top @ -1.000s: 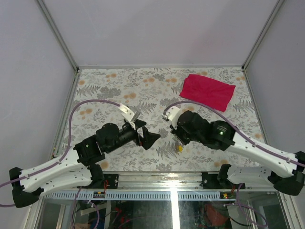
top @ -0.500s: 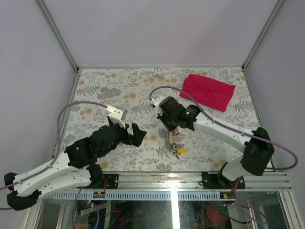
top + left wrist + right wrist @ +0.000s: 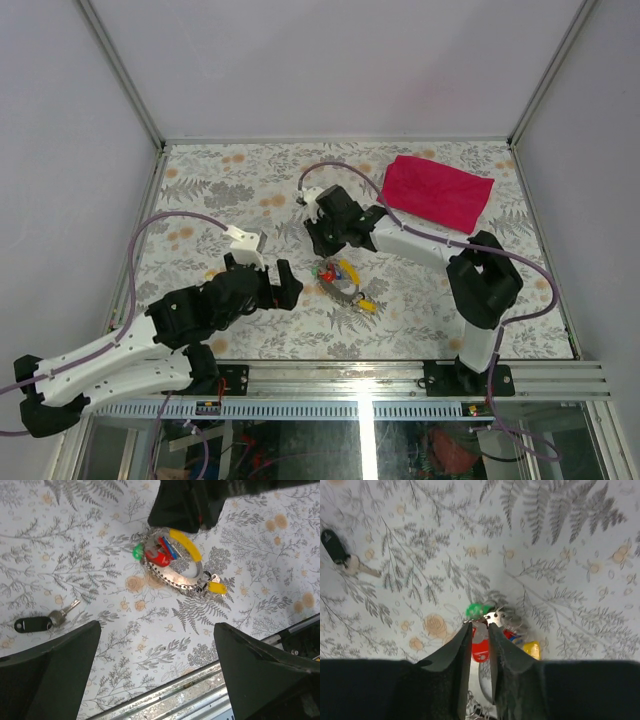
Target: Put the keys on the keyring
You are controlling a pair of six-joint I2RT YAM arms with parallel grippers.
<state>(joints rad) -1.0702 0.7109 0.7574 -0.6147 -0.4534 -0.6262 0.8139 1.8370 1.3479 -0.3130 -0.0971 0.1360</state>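
Black-tagged key (image 3: 37,623) lay at eight o'clock from the keyring (image 3: 172,565), nearer the wide-open left claw (image 3: 156,630); the right claw (image 3: 479,625), barely parted, sat at the ring.

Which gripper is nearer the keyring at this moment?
Right. The right gripper has its tips directly over the keyring; the left gripper hangs apart from it, to its left.
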